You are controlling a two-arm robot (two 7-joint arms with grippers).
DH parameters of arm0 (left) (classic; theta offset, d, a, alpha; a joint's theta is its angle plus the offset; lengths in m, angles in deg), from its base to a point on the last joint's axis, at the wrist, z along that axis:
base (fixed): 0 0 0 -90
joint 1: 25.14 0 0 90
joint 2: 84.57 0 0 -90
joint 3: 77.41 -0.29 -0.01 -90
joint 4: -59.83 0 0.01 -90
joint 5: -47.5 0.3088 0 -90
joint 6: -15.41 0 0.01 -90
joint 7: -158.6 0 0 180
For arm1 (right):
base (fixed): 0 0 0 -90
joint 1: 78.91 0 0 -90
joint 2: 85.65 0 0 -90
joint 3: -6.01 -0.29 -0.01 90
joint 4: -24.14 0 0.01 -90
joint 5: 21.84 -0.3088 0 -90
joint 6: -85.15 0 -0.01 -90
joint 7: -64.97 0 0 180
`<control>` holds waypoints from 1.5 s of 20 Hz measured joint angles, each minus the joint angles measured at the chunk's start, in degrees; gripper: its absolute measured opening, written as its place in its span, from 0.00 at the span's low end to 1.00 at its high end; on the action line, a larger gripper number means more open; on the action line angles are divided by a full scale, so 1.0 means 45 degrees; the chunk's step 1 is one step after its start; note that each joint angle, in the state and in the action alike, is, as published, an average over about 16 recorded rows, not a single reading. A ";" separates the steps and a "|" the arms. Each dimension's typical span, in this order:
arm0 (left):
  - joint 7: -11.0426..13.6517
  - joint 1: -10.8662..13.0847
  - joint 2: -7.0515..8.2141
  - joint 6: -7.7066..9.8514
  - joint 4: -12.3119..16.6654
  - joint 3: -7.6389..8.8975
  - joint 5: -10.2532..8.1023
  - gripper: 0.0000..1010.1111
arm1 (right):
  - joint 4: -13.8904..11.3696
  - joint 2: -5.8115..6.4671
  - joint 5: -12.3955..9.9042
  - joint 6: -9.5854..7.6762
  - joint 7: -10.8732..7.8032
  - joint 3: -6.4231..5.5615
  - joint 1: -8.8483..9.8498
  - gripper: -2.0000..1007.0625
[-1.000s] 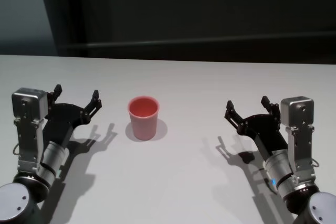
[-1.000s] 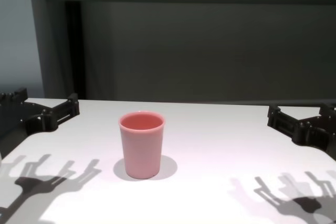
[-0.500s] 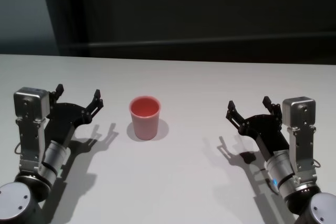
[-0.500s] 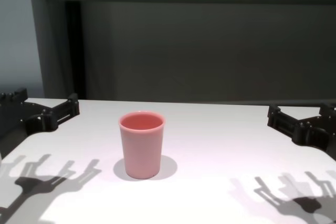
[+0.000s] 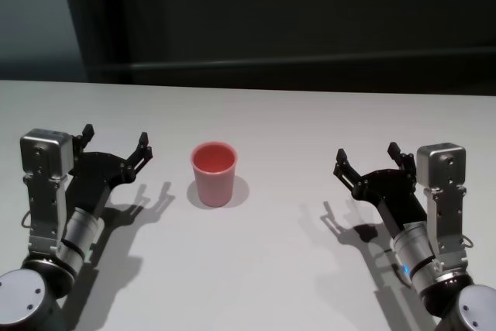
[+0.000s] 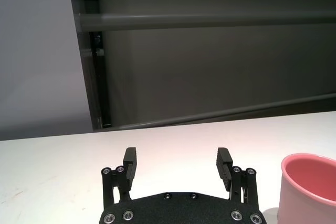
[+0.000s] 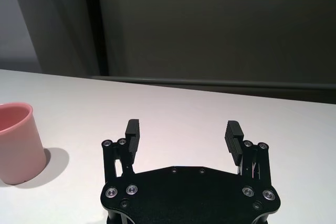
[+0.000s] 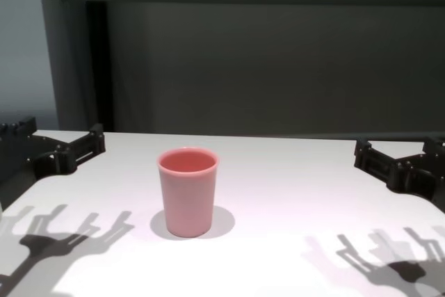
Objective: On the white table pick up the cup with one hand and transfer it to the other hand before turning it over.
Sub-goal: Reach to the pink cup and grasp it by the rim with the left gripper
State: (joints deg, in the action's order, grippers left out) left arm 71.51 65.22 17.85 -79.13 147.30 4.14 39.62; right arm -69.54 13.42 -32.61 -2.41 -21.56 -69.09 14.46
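The cup [image 5: 212, 174] stands upright, mouth up, on the white table [image 5: 294, 122], between my two arms and nearer my left one. It is pink, tapered and without a handle; nothing touches it.

My left gripper [image 5: 115, 143] hovers above the table just to the left of the cup, its fingers [image 6: 129, 160] spread wide and holding nothing. In the left wrist view the cup's rim [image 6: 311, 167] shows beside the fingers, apart from them.

My right gripper [image 5: 366, 160] hovers above the table well apart from the cup, on its right. Its fingers [image 7: 233, 134] are also spread wide and hold nothing. A small blue light shows low on its silver wrist [image 5: 414, 253]. In the right wrist view the cup [image 7: 17, 142] stands off to one side, clear of the fingers.

In the chest view the cup [image 8: 187, 190] stands near mid-table, with my left gripper [image 8: 50, 145] and right gripper [image 8: 400, 157] at the two edges, each casting a shadow on the table [image 8: 292, 186] below it. Behind the table is a dark wall [image 8: 278, 60].
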 joint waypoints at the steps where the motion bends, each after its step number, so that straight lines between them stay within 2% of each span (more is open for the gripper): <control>1: 0.0000 0.0000 0.0000 0.0000 0.0000 0.0000 0.0000 0.99 | 0.0000 0.0000 0.0000 0.0000 0.0000 0.0000 0.0000 0.99; 13: 0.0011 0.0000 0.0000 -0.0001 0.0000 0.0000 0.0001 0.99 | 0.0000 0.0000 0.0000 0.0000 0.0000 0.0000 0.0000 0.99; 19: 0.0253 -0.0091 0.0092 0.0131 0.0063 -0.0023 0.0086 0.99 | 0.0000 0.0000 0.0000 0.0000 0.0000 0.0000 0.0000 0.99; 25: 0.0716 -0.0329 0.0417 0.0560 0.0318 -0.0025 0.0393 0.99 | 0.0000 0.0000 0.0000 0.0000 0.0000 -0.0001 0.0000 0.99; 30: 0.1405 -0.0620 0.0981 0.1088 0.0717 -0.0025 0.0844 0.99 | 0.0000 0.0000 0.0000 0.0000 0.0000 -0.0001 0.0000 0.99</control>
State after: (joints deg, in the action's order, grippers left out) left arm 77.83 62.43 22.26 -74.24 150.53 4.03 43.42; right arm -69.54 13.42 -32.61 -2.41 -21.56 -69.09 14.46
